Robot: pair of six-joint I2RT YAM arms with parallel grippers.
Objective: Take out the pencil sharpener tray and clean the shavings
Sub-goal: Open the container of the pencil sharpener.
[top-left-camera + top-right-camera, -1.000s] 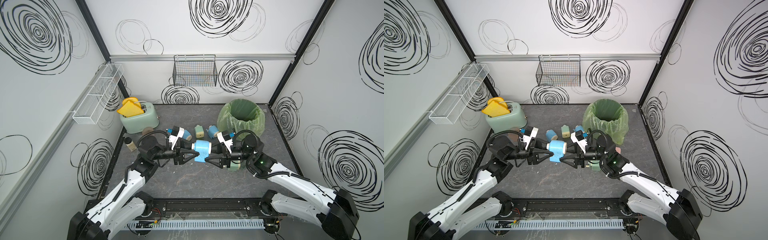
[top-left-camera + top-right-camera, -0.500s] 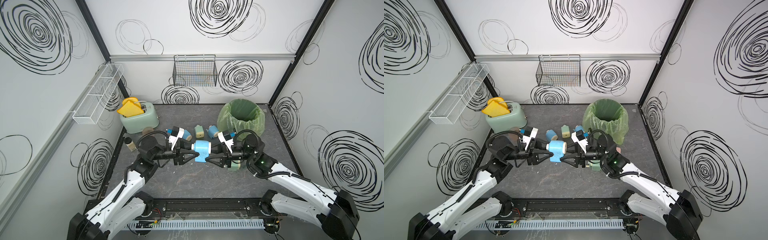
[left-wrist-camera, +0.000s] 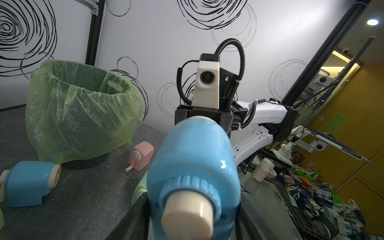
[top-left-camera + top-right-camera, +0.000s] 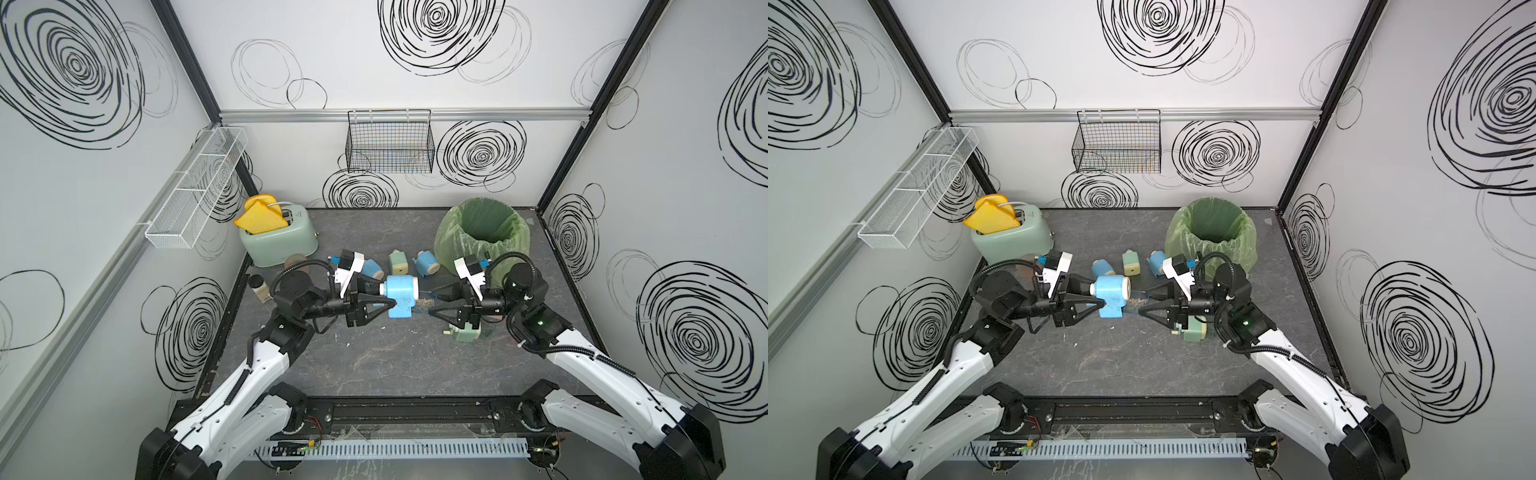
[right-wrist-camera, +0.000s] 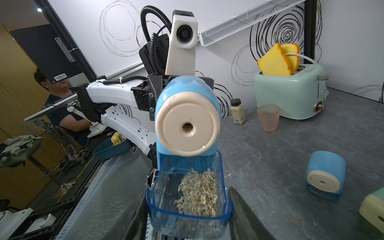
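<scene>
Dark marbled tabletop point(image 4: 374, 365), swirl-print walls point(image 4: 291, 145). Clear-blue tray point(image 5: 187, 221) w/ shavings point(image 5: 197, 191) sits partly out of blue sharpener point(image 4: 401, 293), held off tabletop at centre. Its outer end is pinched by right claw point(image 4: 432, 303), jaws part-open; left claw point(image 4: 386, 296) clamps sharpener body. Green-lined bin point(image 4: 519, 232) behind right arm.

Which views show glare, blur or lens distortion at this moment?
Left wrist view: a ceiling lamp flares at the edge, and the light-blue plastic pencil sharpener carries small glossy highlights. Right wrist view: the pale wood shavings in the clear blue plastic tray look smeared. In both top views: even light, faint shadows, black frame posts leaning outward from the wide lens.
</scene>
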